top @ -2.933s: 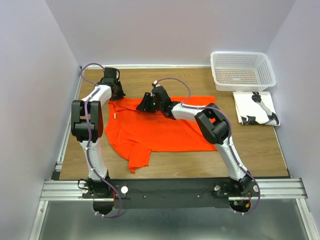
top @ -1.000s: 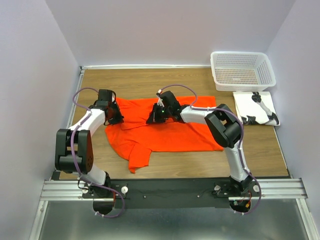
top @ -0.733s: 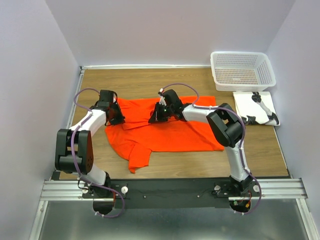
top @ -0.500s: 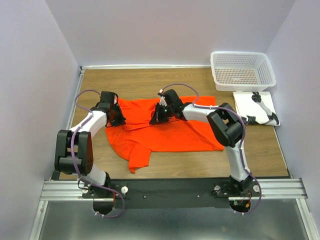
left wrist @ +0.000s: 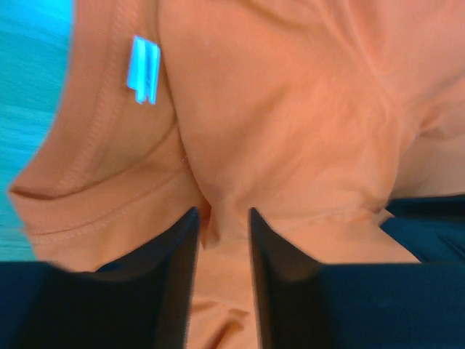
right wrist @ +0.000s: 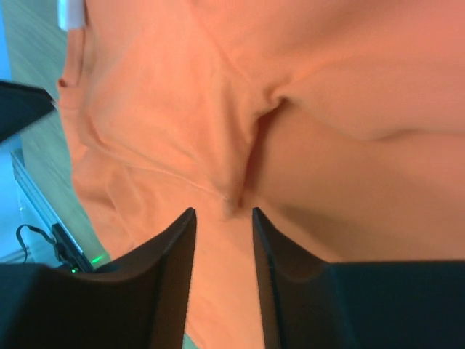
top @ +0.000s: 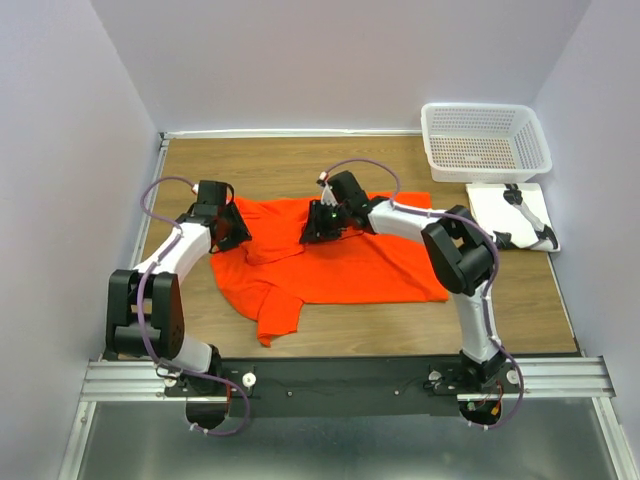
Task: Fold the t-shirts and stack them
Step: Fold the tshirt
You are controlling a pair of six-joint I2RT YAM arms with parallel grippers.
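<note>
T-shirt point(top: 330, 265): folded in half on tabletop point(top: 300, 165) (orange-red)
Left tool point(left wrist: 221, 214): narrowly parted, shirt's 10 o'clock
Right tool point(right wrist: 223, 214): narrowly parted, in from 12 o'clock

No legible text; tag point(left wrist: 143, 70) on t-shirt point(left wrist: 290, 131) blurred.

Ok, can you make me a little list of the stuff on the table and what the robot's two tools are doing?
shirt: one orange-red t-shirt, lying wrinkly, folded in half lengthwise
left tool: by the collar, fingers apart, a ridge of cloth between them
right tool: in from the shirt's far edge, fingers apart over a crease
basket: white mesh, far right corner
cloth: white with a black pattern, folded, just in front of the basket
</note>
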